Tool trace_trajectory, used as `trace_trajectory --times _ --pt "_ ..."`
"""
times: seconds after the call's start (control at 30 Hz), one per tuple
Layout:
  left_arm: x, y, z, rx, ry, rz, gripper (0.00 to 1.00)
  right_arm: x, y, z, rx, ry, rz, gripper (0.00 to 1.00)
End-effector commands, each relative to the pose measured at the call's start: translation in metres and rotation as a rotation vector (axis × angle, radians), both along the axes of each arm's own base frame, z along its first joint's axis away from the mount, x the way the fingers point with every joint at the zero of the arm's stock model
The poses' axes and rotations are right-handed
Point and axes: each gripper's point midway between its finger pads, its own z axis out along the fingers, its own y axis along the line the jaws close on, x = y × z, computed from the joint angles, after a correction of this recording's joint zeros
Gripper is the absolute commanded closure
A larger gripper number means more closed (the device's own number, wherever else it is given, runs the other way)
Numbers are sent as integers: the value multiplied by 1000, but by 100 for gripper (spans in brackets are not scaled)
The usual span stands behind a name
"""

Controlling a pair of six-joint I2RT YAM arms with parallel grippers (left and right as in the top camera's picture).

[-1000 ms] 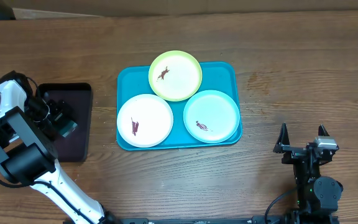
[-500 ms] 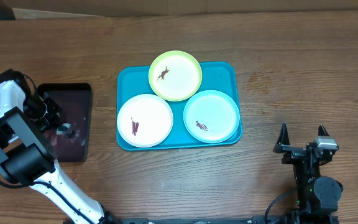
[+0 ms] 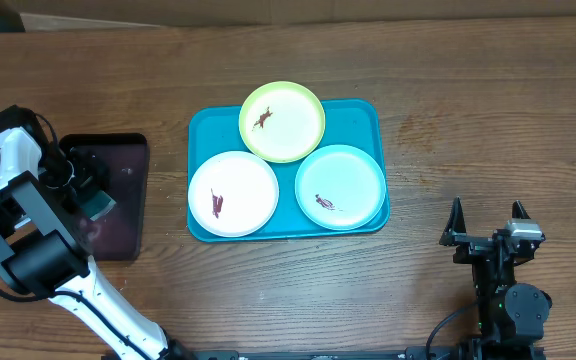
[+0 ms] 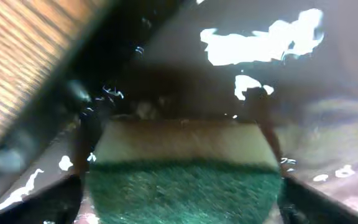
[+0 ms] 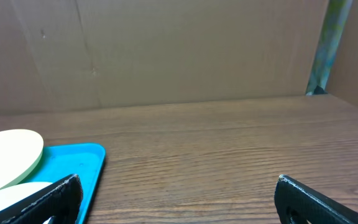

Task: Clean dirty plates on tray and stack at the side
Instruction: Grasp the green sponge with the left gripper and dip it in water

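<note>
Three plates lie on the turquoise tray (image 3: 368, 112): yellow-green (image 3: 282, 121) at the back, white (image 3: 233, 193) front left, light blue (image 3: 340, 186) front right. Each carries a small dark smear. At the far left, my left gripper (image 3: 96, 203) hangs over the black tray (image 3: 118, 150) with a green-and-yellow sponge (image 3: 101, 206) between its jaws. In the left wrist view the sponge (image 4: 182, 180) fills the gap of the gripper (image 4: 180, 190) and touches both fingers. My right gripper (image 3: 487, 222) stands open and empty at the front right, away from the turquoise tray (image 5: 73, 162).
The black tray's floor (image 4: 328, 93) is wet and shiny, with bright reflections. Bare wooden table lies to the right of the turquoise tray. A cardboard wall stands behind the table in the right wrist view.
The left gripper was fully open half a second ago; now its jaws are starting to close on the sponge between them. The right arm and the plates have not moved.
</note>
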Motion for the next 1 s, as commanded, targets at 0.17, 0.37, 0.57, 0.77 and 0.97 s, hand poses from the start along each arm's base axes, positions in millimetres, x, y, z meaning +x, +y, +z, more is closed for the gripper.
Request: trace_trajectory --times 0.17,0.37,0.57,0.77,0.97 --pt "-6 5 -18 17 44 -10 96 0 -1 -1 -8 -7 -1 0" --pt "-10 3 -18 7 58 -9 0 0 -1 -1 -8 -8 -1 0" --pt "-15 -11 -17 -60 73 -6 0 0 -1 -1 -8 -8 -1 0" --pt "-22 -17 -16 -90 99 -5 85 0 -1 -1 -8 -7 -1 0" --pt "-24 -19 -16 -96 108 -5 76 0 -1 -1 -8 -8 -1 0"
